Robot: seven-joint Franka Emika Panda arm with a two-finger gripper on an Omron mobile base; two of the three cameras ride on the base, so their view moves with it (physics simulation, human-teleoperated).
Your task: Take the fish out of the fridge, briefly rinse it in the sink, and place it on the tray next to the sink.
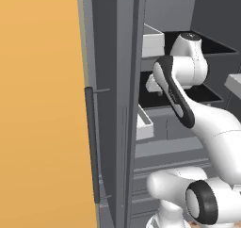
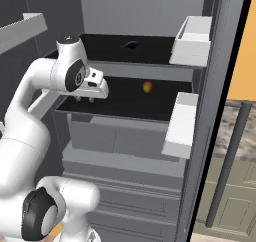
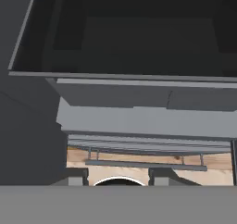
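Note:
The fridge (image 2: pixel 210 111) stands open, its dark shelves facing me. A small slender dark-grey fish (image 2: pixel 131 44) lies on the upper shelf, towards the back. My gripper (image 2: pixel 85 100) hangs fingers-down over the front left edge of the middle shelf (image 2: pixel 125 103), below and left of the fish and well apart from it. In the left base view the gripper (image 1: pixel 155 91) sits at that shelf's front. The hand view shows the gripper (image 3: pixel 118 174) open, with nothing between its fingertips (image 3: pixel 76 174). The sink and the tray are out of view.
A small round orange-red fruit (image 2: pixel 147 87) rests on the middle shelf, right of the gripper. White door bins (image 2: pixel 192 36) (image 2: pixel 181 123) hang on the right. The fridge's long dark handle (image 1: pixel 92 142) runs beside an orange wall (image 1: pixel 40 104). Grey drawers (image 3: pixel 143 121) lie below the shelf.

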